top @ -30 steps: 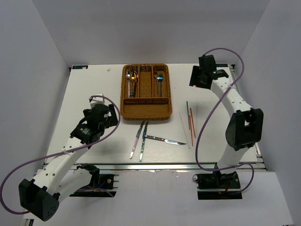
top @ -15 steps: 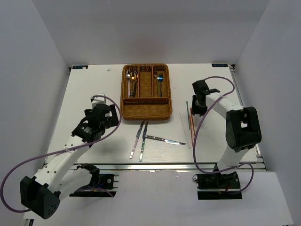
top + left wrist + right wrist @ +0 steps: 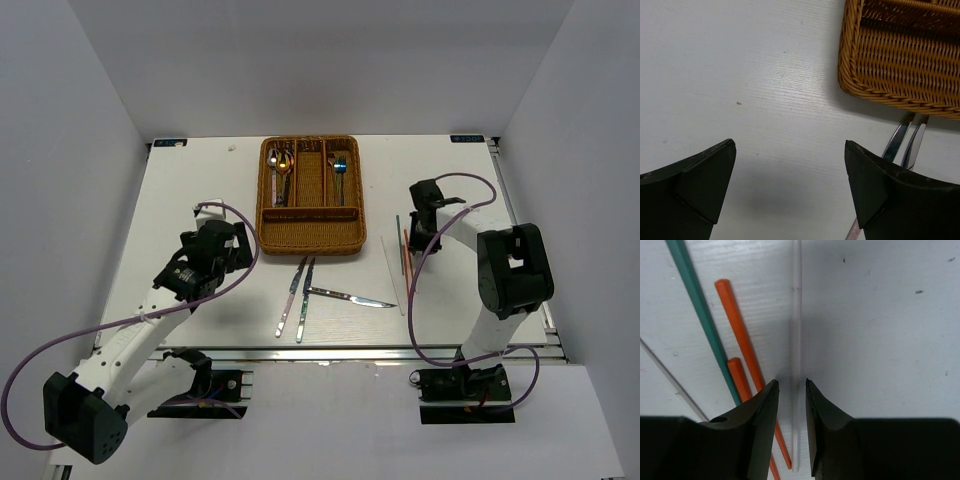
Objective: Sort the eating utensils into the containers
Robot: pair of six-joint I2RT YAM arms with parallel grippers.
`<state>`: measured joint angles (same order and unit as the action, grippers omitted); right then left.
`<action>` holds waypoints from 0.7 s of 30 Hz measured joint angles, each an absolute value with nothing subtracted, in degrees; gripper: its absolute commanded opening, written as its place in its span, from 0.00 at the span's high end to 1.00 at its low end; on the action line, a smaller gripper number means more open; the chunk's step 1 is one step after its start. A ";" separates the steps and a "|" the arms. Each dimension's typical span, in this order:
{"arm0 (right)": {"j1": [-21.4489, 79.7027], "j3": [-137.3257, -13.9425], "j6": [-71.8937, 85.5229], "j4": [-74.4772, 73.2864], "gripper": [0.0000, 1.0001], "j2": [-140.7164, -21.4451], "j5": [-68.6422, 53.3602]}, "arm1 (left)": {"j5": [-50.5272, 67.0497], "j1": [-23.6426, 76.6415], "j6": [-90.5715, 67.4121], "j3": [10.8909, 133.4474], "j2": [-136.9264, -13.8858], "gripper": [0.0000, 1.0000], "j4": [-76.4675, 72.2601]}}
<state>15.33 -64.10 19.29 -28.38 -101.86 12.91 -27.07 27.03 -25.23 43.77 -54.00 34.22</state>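
Note:
The brown wicker tray point(image 3: 310, 238) stands at the back middle of the table, with spoons point(image 3: 281, 165) in its left slot and a blue-handled fork point(image 3: 339, 166) in its right slot. Three silver knives point(image 3: 305, 290) lie in front of the tray. The chopsticks point(image 3: 404, 255) lie to their right. My right gripper point(image 3: 791, 382) is low over them, open by a narrow gap, its jaws on either side of a white chopstick point(image 3: 796, 335). Red chopsticks point(image 3: 740, 330) and a green one point(image 3: 695, 305) lie just left of it. My left gripper point(image 3: 790, 145) is open and empty, left of the tray point(image 3: 900, 65).
Two knife blades point(image 3: 897, 142) show just past my left gripper's right finger, under the tray's near corner. Another thin white chopstick point(image 3: 670, 375) lies at the far left of the right wrist view. White walls close in the table on three sides.
My right arm has swung from the back right corner down to the chopsticks and now straddles the white one. My left arm has barely shifted.

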 measured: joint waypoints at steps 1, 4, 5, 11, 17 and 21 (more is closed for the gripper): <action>15.20 -63.44 19.33 -28.36 0.67 -101.97 12.91 | -27.00 27.03 -25.23 43.77 -54.00 0.02 34.22; 14.92 -63.13 19.49 -28.01 0.70 -102.06 12.56 | -26.94 27.03 -25.23 43.77 -54.02 0.02 34.22; 14.76 -63.13 19.55 -27.92 0.75 -102.10 12.25 | -26.94 27.03 -25.23 43.77 -54.02 0.02 34.22; 13.69 -62.52 20.05 -26.41 1.00 -102.04 10.04 | -26.30 27.03 -25.63 43.83 -54.02 0.02 34.28; 11.07 -60.10 21.17 -27.00 1.00 -98.91 13.26 | -16.25 27.03 -30.24 45.21 -54.06 0.02 30.59; 9.80 -61.14 20.95 -31.14 1.00 -92.75 14.94 | -7.68 27.03 -34.24 45.52 -55.31 0.02 23.64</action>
